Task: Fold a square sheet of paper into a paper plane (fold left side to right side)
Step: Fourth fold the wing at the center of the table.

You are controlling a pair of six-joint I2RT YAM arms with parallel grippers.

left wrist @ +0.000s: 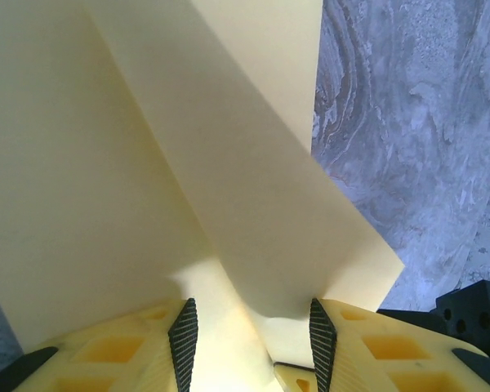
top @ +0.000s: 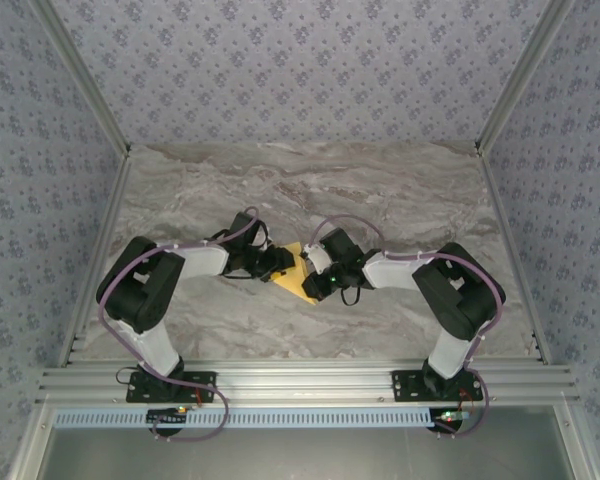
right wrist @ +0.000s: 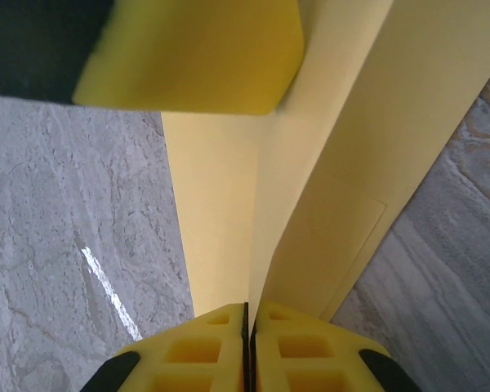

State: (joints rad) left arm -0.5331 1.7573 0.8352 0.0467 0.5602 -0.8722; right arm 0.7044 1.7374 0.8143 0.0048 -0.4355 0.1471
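The right gripper (right wrist: 247,314) is clamped tight on the paper (right wrist: 310,204) edge; the left gripper (left wrist: 251,318) jaws stand apart, a fold between them.

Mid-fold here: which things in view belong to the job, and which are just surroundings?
Job:
square sheet of paper, partly folded
left gripper, open, paper between its fingers
right gripper, shut on the paper

Not the job:
marble table
aluminium frame
patterned walls
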